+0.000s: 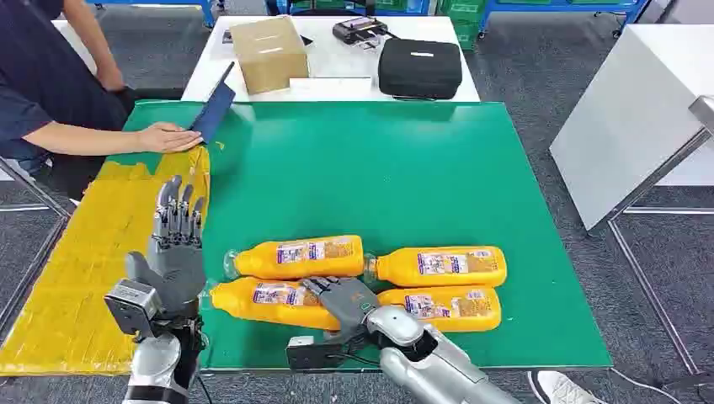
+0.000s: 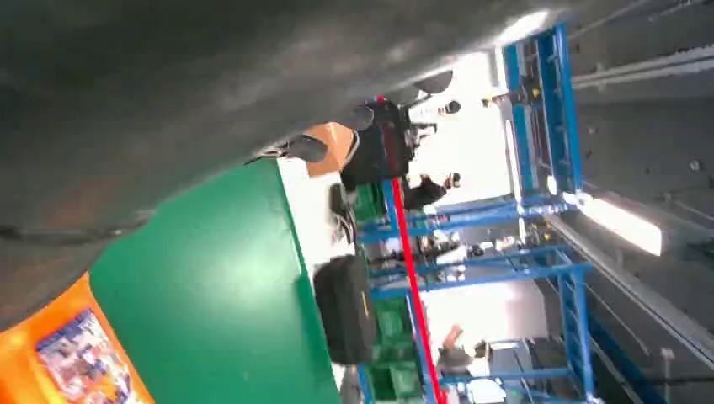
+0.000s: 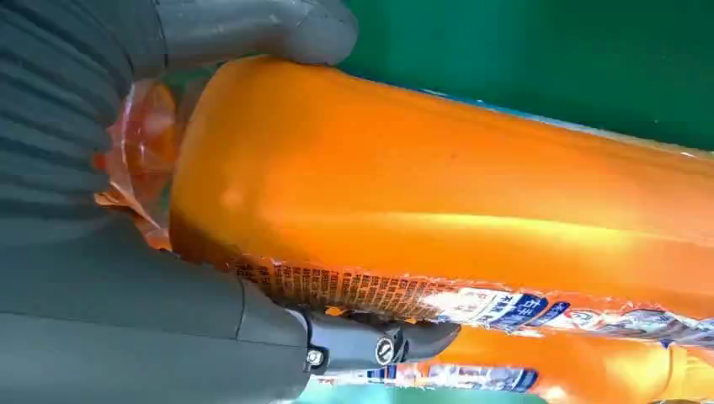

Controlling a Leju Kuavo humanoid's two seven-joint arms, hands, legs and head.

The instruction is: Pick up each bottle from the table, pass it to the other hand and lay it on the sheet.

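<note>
Right hand [image 1: 341, 299] wrapped around near-left bottle [image 1: 269, 301], long axis across counter [image 1: 379, 168], cap leftward. Left hand [image 1: 175, 244] upright, fingers spread, holding nothing. Label print blurred, unreadable.

Four orange plastic bottles [image 1: 296, 257] carry printed paper labels [image 1: 316, 251]; rows of small print show on one label [image 3: 354, 289] in the right wrist view, too blurred to read.

Bright even light, blurred wrist views
</note>
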